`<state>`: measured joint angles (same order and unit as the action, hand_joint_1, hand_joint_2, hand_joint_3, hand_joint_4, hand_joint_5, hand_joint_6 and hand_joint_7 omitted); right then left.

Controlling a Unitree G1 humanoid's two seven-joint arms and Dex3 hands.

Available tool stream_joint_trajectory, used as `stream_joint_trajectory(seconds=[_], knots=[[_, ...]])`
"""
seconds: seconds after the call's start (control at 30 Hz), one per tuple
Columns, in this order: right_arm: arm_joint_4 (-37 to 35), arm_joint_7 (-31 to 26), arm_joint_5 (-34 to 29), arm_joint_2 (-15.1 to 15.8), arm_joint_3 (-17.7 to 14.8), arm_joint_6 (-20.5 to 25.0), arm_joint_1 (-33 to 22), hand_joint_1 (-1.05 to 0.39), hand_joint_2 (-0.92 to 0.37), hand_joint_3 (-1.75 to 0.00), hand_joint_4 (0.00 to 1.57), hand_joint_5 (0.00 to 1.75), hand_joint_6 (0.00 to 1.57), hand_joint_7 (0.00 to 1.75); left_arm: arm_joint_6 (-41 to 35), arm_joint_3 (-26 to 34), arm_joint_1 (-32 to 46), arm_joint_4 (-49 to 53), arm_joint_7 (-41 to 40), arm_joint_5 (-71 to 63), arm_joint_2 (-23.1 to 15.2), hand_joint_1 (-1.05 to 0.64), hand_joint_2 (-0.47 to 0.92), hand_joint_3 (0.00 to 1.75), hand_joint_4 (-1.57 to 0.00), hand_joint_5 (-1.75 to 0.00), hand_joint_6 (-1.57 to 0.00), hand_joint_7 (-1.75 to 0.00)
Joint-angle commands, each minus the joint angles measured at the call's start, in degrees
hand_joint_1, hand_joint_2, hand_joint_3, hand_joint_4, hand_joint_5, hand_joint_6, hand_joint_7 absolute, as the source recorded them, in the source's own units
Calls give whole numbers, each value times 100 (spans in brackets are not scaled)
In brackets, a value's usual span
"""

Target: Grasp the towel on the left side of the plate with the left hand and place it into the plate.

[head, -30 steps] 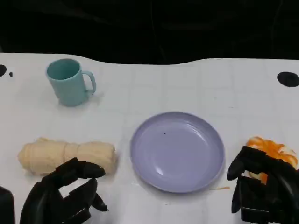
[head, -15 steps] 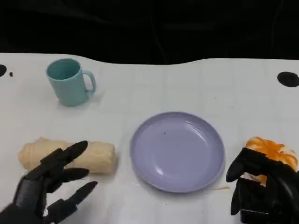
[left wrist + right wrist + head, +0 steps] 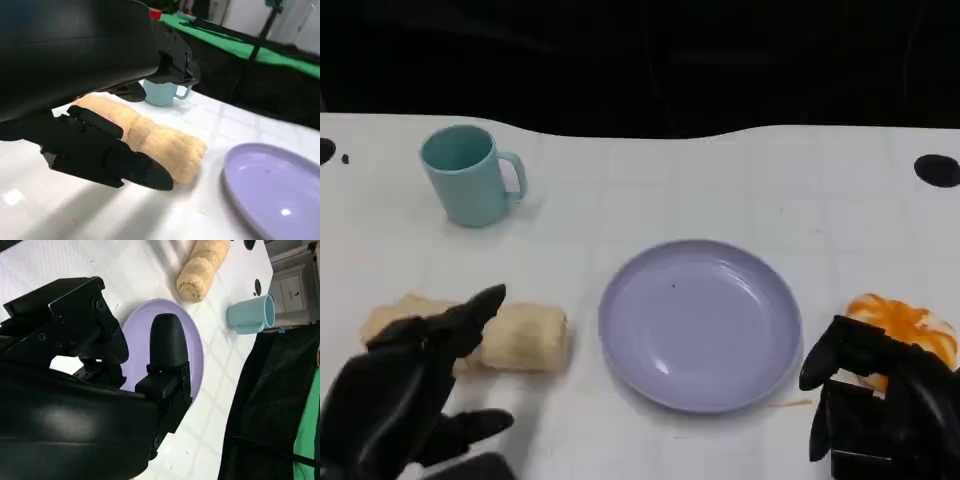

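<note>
A rolled beige towel (image 3: 523, 336) lies on the white table, left of the empty lilac plate (image 3: 700, 325). My left hand (image 3: 400, 395) hovers over the towel's left end with its fingers spread and holds nothing. In the left wrist view its fingers (image 3: 102, 150) reach along the towel (image 3: 155, 140), with the plate (image 3: 270, 185) beyond. My right hand (image 3: 875, 410) sits at the plate's right side, fingers curled in on nothing. The right wrist view has the right hand (image 3: 100, 365) above the plate (image 3: 196, 342), and the towel (image 3: 202, 267) further off.
A teal mug (image 3: 470, 176) stands at the back left, handle to the right. An orange and white object (image 3: 910, 325) lies by my right hand. Black round holes (image 3: 937, 169) mark the table's far edge.
My left hand has uncurled its fingers and moved forward, now covering the towel's left end. The right hand has stayed put.
</note>
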<state>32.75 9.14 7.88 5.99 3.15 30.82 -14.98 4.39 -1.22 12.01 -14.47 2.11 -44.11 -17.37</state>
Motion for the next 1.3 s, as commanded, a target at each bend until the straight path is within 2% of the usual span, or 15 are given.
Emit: stream_joint_trajectory(seconds=[0.03,0.33,0.57,0.73,0.87,0.93,0.97,1.0,1.03,1.07,1.1,1.13,1.2,1.27,1.3], knots=[[18,16,29,59,-30,-50,-11,28,-65,-140,79,175,59,175,-465,-340,-503,186,226,-581,-242,-56,91,1,-28,-30,-30,-3],[30,10,33,56,-41,-46,-34,28,-63,-140,79,175,58,175,-1125,-1132,-1408,1133,292,-1428,-369,-54,89,0,-33,-26,-33,-2],[63,-11,0,75,-35,-3,-48,26,-62,-140,79,175,59,175,-1476,-1577,-2069,1992,347,-1568,-360,-53,86,0,-37,-22,-34,-1],[74,-19,3,75,-47,22,-52,25,-61,-141,79,175,59,175,-1329,-1820,-2597,3096,-47,-1389,-351,-48,86,0,-46,-16,-40,-2],[94,-17,14,77,-51,45,-64,25,-61,-141,79,175,59,175,-1040,-1971,-3002,4157,-505,-1156,-344,-33,86,0,-54,-12,-48,-3],[97,-7,11,85,-52,15,-80,25,-60,-141,79,175,59,175,-883,-2062,-3180,4659,-675,-1055,-354,-27,89,2,-63,-14,-52,-4],[97,1,13,88,-55,-4,-88,25,-60,-141,79,175,59,175,-764,-2092,-3239,4870,-826,-993,-363,-26,91,5,-74,-20,-60,-6],[104,6,17,91,-57,-10,-93,25,-60,-141,79,175,59,175,-653,-2122,-3284,5025,-961,-946,-377,-26,91,16,-76,-73,-80,-7],[110,9,19,93,-59,-10,-95,25,-61,-142,79,175,59,175,-573,-2152,-3321,5133,-1066,-903,-390,-27,92,22,-76,-99,-91,-8],[118,9,9,100,-54,-11,-95,25,-61,-142,79,175,59,175,-422,-2175,-3346,5244,-1240,-846,-413,-27,92,25,-76,-113,-97,-9],[115,11,0,106,-51,-19,-92,25,-61,-142,79,175,59,175,-296,-2200,-3370,5343,-1408,-807,-432,-28,92,24,-79,-148,-110,-20],[99,8,-5,102,-49,-30,-89,25,-61,-142,79,175,59,175,-144,-2212,-3379,5436,-1653,-771,-445,-28,92,24,-80,-161,-105,-44],[77,-1,-15,96,-40,-32,-90,25,-60,-142,79,175,59,175,78,-2227,-3376,5543,-2054,-707,-463,-28,92,33,-84,-172,-75,-127],[83,-5,-2,82,-38,-17,-99,25,-60,-142,79,175,59,175,175,-2257,-3366,5529,-2260,-670,-502,-28,92,38,-84,-174,-66,-148],[94,-6,27,59,-44,-2,-106,25,-60,-142,79,175,59,175,265,-2270,-3346,5470,-2414,-671,-547,-29,92,40,-81,-174,-66,-139]])
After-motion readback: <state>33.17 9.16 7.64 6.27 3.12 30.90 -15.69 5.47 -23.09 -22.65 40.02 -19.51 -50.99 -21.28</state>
